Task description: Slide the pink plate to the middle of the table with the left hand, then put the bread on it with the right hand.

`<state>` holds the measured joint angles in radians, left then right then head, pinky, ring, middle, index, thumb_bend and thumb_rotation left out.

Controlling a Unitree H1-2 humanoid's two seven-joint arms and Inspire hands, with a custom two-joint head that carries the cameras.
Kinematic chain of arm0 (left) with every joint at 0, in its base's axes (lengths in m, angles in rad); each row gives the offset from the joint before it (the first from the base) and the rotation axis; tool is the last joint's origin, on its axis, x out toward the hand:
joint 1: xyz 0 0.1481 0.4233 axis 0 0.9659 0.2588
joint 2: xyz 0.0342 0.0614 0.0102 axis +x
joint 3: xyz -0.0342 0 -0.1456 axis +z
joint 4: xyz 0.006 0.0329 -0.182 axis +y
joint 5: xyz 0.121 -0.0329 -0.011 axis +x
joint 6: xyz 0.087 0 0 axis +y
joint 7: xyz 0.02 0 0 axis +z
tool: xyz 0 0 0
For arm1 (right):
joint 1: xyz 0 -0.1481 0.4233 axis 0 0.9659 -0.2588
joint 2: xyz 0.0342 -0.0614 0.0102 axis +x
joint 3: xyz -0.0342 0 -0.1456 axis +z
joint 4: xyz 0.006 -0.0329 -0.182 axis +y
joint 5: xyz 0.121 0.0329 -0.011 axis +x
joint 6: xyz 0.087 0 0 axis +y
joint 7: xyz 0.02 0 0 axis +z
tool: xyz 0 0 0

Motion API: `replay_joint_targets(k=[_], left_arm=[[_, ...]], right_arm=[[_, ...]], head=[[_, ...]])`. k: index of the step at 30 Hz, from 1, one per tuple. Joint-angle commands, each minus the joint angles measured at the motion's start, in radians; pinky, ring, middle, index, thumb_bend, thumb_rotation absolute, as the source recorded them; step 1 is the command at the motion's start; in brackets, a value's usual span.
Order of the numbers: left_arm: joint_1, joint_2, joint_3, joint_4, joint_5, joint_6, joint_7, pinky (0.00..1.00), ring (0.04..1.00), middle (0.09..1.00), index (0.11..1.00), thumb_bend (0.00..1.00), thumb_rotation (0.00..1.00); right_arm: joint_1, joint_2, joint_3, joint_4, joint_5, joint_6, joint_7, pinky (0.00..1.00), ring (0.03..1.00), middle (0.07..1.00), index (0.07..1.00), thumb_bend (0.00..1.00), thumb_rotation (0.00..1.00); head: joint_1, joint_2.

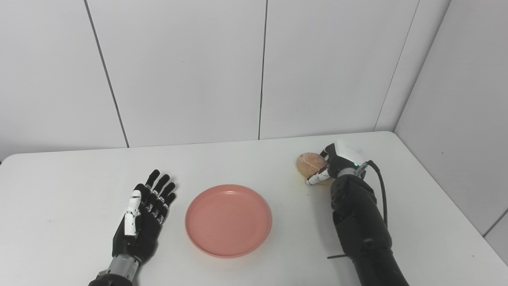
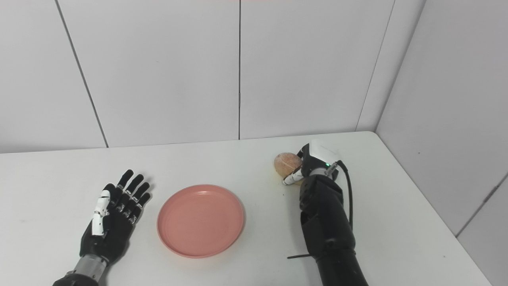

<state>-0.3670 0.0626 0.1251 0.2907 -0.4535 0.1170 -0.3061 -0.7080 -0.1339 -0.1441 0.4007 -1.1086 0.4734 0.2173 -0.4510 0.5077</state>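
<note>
Half done I'd say: plate sits mid-surface, my left hand lies released beside it, right hand grasping bread, transfer left.

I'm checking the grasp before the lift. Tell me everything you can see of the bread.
The bread is a small round roll, light brown with a paler seam across its top, and looks crusty and whole. It sits at the far right of the table, apart from the pink plate. The right hand is around its right side, with a white-tipped finger under its near edge. It is not yet lifted off the table.
</note>
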Motion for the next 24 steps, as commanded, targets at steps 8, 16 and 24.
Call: replay_joint_targets(k=[8, 16, 24], left_arm=[[0.053, -0.001, -0.004, 0.038, 0.011, 0.046, 0.014, 1.0, 0.966, 0.966, 0.961, 0.32, 1.0], [0.054, -0.007, -0.009, 0.036, 0.018, 0.045, 0.021, 1.0, 0.966, 0.967, 0.959, 0.34, 1.0], [0.061, -0.025, -0.02, 0.023, 0.043, 0.04, 0.046, 0.99, 0.952, 0.953, 0.947, 0.34, 1.0]], right_arm=[[-0.038, -0.035, 0.019, -0.041, 0.061, -0.004, -0.098, 0.3, 0.381, 0.443, 0.548, 0.51, 0.0], [-0.019, -0.043, 0.047, -0.095, 0.119, -0.004, -0.14, 0.29, 0.367, 0.441, 0.535, 0.51, 0.0], [-0.004, -0.039, 0.087, -0.223, 0.13, -0.004, -0.088, 0.31, 0.384, 0.438, 0.536, 0.51, 0.0]], head=[[0.006, 0.001], [0.028, -0.002], [0.07, -0.006]])
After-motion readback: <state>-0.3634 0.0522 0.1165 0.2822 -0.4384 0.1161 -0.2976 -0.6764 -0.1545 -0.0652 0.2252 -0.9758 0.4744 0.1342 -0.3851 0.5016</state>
